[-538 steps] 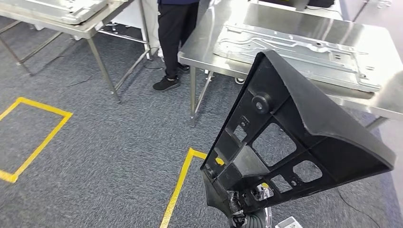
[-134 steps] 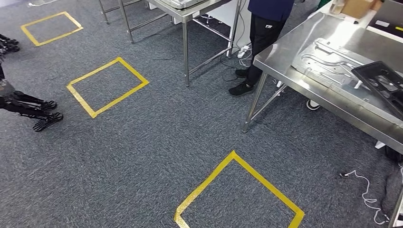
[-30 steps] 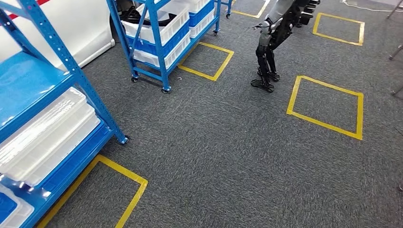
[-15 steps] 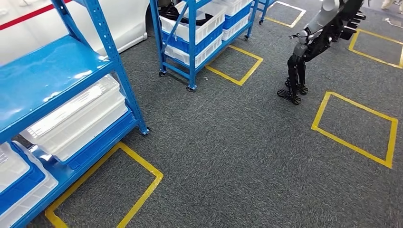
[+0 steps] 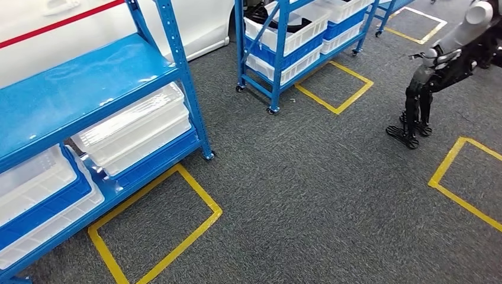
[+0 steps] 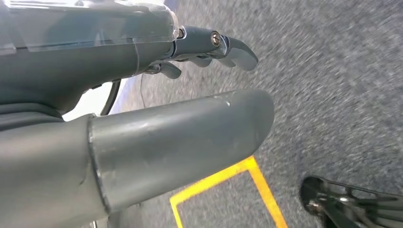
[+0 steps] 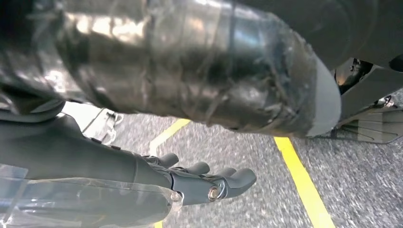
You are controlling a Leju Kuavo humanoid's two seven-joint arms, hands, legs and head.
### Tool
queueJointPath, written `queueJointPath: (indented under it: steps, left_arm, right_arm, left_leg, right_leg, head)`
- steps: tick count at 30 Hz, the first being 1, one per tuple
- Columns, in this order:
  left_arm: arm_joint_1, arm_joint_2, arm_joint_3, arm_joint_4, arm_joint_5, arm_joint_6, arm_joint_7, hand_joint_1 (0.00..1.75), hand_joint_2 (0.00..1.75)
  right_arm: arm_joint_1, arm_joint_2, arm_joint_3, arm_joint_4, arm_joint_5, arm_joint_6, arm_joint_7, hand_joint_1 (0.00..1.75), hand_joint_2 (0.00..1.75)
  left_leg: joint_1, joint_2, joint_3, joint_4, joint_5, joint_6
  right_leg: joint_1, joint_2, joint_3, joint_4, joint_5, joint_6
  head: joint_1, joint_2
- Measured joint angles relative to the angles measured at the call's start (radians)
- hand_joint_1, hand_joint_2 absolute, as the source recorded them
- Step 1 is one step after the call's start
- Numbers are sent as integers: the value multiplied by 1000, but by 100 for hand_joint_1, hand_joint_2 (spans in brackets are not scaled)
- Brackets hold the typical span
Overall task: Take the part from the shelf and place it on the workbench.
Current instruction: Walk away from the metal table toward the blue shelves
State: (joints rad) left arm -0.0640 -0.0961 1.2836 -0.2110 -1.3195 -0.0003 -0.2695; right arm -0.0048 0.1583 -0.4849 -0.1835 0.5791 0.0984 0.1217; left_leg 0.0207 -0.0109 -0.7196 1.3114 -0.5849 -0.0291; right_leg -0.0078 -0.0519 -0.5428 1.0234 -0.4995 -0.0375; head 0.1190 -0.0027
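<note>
Grey carpet [image 5: 308, 195] spreads under me, marked with yellow tape squares [image 5: 155, 228]. To my left stands a blue shelf [image 5: 71, 89], its upper deck bare and glossy, with clear lidded bins [image 5: 136, 127] stacked on the lower level beside white crates in blue trays [image 5: 35, 189]. Behind it runs the side of a white car with a red stripe [image 5: 59, 21]. Farther back a second blue shelf on casters [image 5: 278, 53] carries white and blue crates, and the top crate holds a dark part [image 5: 290, 23]; I cannot tell its shape from here. Another humanoid robot [image 5: 441, 65] stands on the carpet to my right, near a taped square [image 5: 467, 183].

My left hand [image 6: 157, 71] hangs over the carpet with its thumb and fingers [image 6: 233, 47] apart and nothing between them. My right hand [image 7: 190, 114] also hangs above the carpet near a yellow line [image 7: 302, 183], fingers [image 7: 228, 180] lightly curled yet spread from the thumb, holding nothing.
</note>
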Motion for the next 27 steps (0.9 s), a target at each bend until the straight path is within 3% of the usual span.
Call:
queueJointPath:
  steps: [1,2,4,5,6,8,9,10,13,14,15,16,17,19,21,23,25,27]
  left_arm:
    - [2,0,0,0,0,0,0,0,0]
    - [4,0,0,0,0,0,0,0,0]
    - [4,1,0,0,0,0,1,0,0]
    - [2,2,0,0,0,0,0,0,0]
    - [1,2,0,0,0,0,0,0,0]
    - [2,2,0,0,0,0,0,0,0]
    - [3,2,0,0,0,0,0,0,0]
    - [3,2,0,0,0,0,0,0,0]
    - [1,1,0,0,0,0,1,0,0]
    - [0,1,0,0,0,0,1,0,0]
    - [0,1,0,0,0,0,1,0,0]
    - [1,1,0,0,0,0,1,0,0]
    - [1,0,0,0,0,0,1,0,0]
    - [2,-1,0,0,0,0,1,0,0]
    - [1,-4,0,0,0,0,1,0,0]
    - [3,-5,0,0,0,0,1,0,0]
    - [5,-5,0,0,0,0,1,0,0]
    - [3,-7,0,0,0,0,1,0,0]
  right_arm:
    - [0,0,0,0,0,0,0,0,0]
    - [-1,0,0,0,0,0,0,0,0]
    - [-3,0,0,0,0,0,-1,0,0]
    - [-4,0,0,0,0,0,-1,0,0]
    - [-6,0,0,0,0,0,-2,0,0]
    - [-11,1,0,0,0,0,-2,0,0]
    - [-13,1,0,0,0,0,-2,0,0]
    - [-13,1,0,0,0,0,-2,0,0]
    - [-9,1,0,0,0,0,-2,0,0]
    - [-8,1,-1,0,0,0,-2,0,0]
    - [-7,1,-1,0,0,0,-2,0,0]
    - [-7,1,-1,0,0,0,-2,0,0]
    - [-7,0,-1,0,0,0,-2,0,0]
    - [-4,0,-2,0,0,0,-2,0,0]
    - [-3,-1,-2,0,0,0,-2,0,0]
    - [-7,-2,-2,1,0,0,-2,0,0]
    - [-9,-1,-2,1,0,0,-2,0,0]
    - [-7,-1,-3,1,0,0,-2,0,0]
  left_leg:
    - [0,4,18,-22,17,1]
    - [-1,14,57,-83,48,4]
    - [-7,65,143,-233,96,15]
    - [-11,82,166,-277,106,21]
    - [-15,92,173,-296,107,27]
    - [-15,69,172,-301,112,37]
    - [-12,58,173,-304,116,42]
    - [-9,47,174,-308,121,48]
    - [-6,15,167,-311,131,62]
    - [-6,3,164,-310,132,63]
    - [-7,-11,163,-309,132,63]
    - [-7,-26,162,-306,132,63]
    - [-7,-42,162,-303,131,62]
    - [-7,-70,161,-296,129,57]
    - [-7,-91,155,-292,129,45]
    - [-6,-110,148,-295,134,30]
    - [-6,-99,141,-284,125,21]
    - [-8,-49,105,-207,76,16]
  right_leg:
    - [2,-14,0,0,-1,0]
    - [3,-27,2,1,-2,0]
    - [6,-50,7,2,-5,5]
    - [8,-59,10,3,-7,10]
    - [9,-69,12,3,-9,15]
    - [10,-85,18,1,-11,26]
    - [8,-80,20,4,-15,32]
    - [6,-55,14,22,-31,38]
    - [-2,38,-59,181,-127,49]
    - [-3,46,-86,238,-149,51]
    - [-4,49,-103,270,-152,52]
    - [-5,51,-101,263,-132,52]
    - [-6,55,-83,219,-97,50]
    - [-7,89,-26,88,-28,45]
    - [-5,117,1,19,-4,40]
    - [-2,107,2,12,-3,33]
    - [-6,83,6,1,3,19]
    - [-8,55,9,-9,8,6]
  head:
    - [0,0]
    - [0,0]
    - [0,0]
    - [0,0]
    - [0,0]
    - [0,0]
    - [0,0]
    - [0,0]
    - [1,0]
    - [1,0]
    - [1,0]
    - [1,0]
    - [1,0]
    - [1,0]
    - [1,0]
    - [1,0]
    - [0,0]
    - [-1,0]
